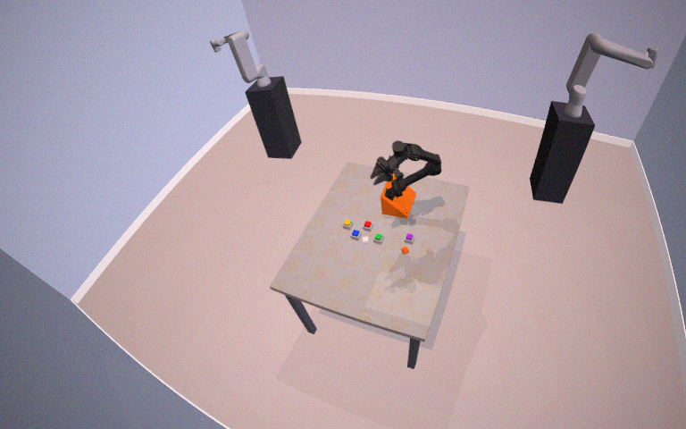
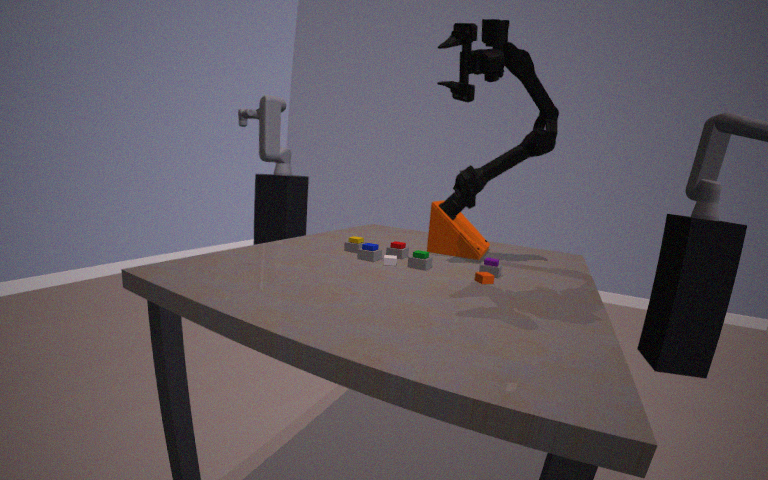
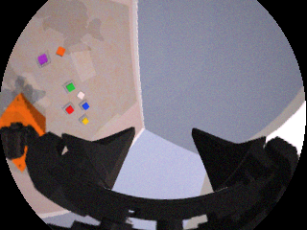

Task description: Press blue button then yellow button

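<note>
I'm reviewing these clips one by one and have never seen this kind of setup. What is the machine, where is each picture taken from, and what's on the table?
The black jointed arm rises from an orange base on the table. One picture looks down from above, one from the side, one from the arm's wrist. Its gripper, raised high, is open and holds nothing. On the table sit five buttons: yellow, blue, red, green, purple. A white block and an orange block lie among them.

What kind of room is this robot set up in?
Most likely a bare robot test room: plain walls, one table carrying an arm on an orange base beside small coloured buttons, and two dark pedestals holding grey robot arms. The claw hangs open and empty overhead.
</note>
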Available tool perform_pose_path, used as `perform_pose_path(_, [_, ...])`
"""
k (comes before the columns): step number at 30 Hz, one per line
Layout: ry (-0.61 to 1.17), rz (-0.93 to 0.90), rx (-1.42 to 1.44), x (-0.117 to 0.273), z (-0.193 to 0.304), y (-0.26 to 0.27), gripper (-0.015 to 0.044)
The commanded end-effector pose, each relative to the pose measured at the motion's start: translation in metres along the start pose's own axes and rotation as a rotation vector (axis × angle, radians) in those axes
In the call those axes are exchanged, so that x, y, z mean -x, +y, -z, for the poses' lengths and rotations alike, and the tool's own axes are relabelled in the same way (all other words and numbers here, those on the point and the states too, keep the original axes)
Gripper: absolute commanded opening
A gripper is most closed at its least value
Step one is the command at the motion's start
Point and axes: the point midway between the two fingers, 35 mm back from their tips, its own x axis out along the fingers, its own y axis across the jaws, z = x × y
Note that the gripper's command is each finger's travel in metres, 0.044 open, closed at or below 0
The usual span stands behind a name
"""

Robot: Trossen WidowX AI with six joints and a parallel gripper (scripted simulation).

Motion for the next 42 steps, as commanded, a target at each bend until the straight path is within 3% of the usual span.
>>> perform_pose_path(1, [-0.014, -0.210, -0.218, -0.061, 0.017, 0.035, 0.0400])
perform_pose_path(8, [0.040, -0.565, -0.568, -0.144, 0.035, 0.115, 0.0400])
perform_pose_path(14, [0.176, -0.881, -0.850, -0.192, 0.042, 0.203, 0.0400])
perform_pose_path(20, [0.403, -1.185, -1.093, -0.211, 0.041, 0.298, 0.0400])
perform_pose_path(28, [0.430, -1.214, -1.114, -0.212, 0.041, 0.308, 0.0400])
perform_pose_path(33, [0.428, -1.215, -1.115, -0.233, 0.024, 0.360, 0.0269])
perform_pose_path(42, [0.428, -1.215, -1.115, -0.233, 0.023, 0.363, 0.0032])
